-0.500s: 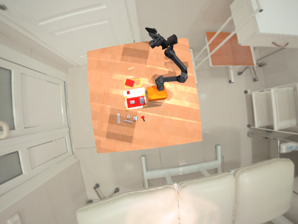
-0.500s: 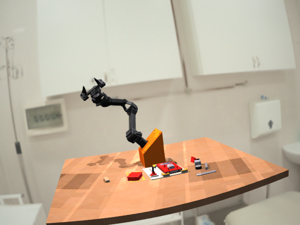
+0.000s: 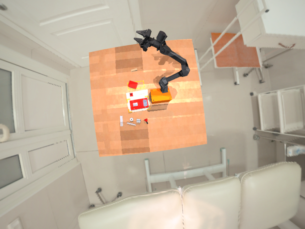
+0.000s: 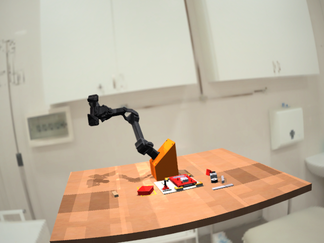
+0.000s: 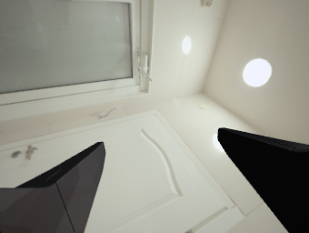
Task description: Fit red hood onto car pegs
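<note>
The red hood (image 3: pixel 132 84) (image 4: pixel 145 190) lies on the table, turned a little inside a yellow outline (image 3: pixel 143 84). The red chassis (image 3: pixel 139 107) (image 4: pixel 172 181) sits in the jig with yellow corners, on a white board (image 3: pixel 141 92) (image 4: pixel 159 184). The light engine block (image 3: pixel 135 104) (image 4: pixel 184 179) is on its deck, with short dark pegs around it. My gripper (image 3: pixel 135 35) (image 4: pixel 90 109) (image 5: pixel 163 140) is open and empty, high in the air near the table's back edge and far from the hood. The wrist view shows only both fingers, door and walls. The hood's corner holes are too small to make out.
The orange base block (image 3: pixel 160 95) (image 4: pixel 167 162) stands beside the jig. A small red piece with a black post (image 4: pixel 165 186) is on the white board. A wooden block (image 3: pixel 134 70) (image 4: pixel 114 193) lies beyond the hood. Several small grey parts and a red-black piece (image 3: pixel 146 120) lie across the jig.
</note>
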